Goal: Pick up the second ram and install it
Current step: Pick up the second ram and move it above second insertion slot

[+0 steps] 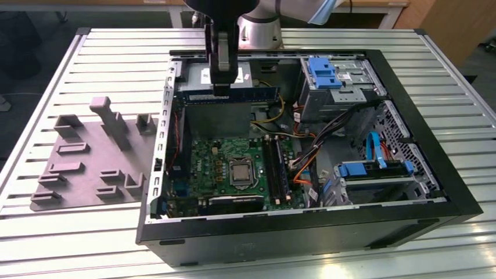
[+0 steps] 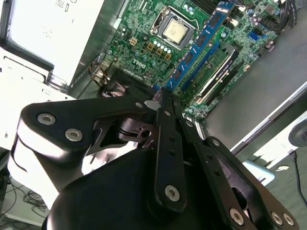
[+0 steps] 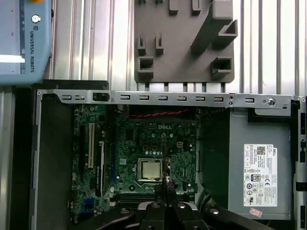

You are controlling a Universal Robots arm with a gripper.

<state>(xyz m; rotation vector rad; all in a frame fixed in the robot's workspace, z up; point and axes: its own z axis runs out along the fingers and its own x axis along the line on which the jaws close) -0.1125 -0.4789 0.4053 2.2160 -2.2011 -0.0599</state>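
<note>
- Second ram (image 1: 256,93) hangs level over the open computer case (image 1: 310,224), to the side of the grey power supply box (image 1: 190,78) and above the motherboard (image 1: 225,154).
- At the exterior view's left, the grey fixture plate (image 1: 85,168) lies on the slatted surface (image 1: 116,52), well apart from the work.
- My end effector (image 1: 222,87) is clamped on the stick near its middle, pressing both flat faces.
- In the second wrist view the stick (image 2: 199,45) runs out from my fingers (image 2: 165,124).
- Rightward, the long black slots (image 1: 277,168) lie beside the processor (image 1: 241,173).
- I judge it light, stiff, thin and fragile: best held by its faces or edges, never the contact strip.
</note>
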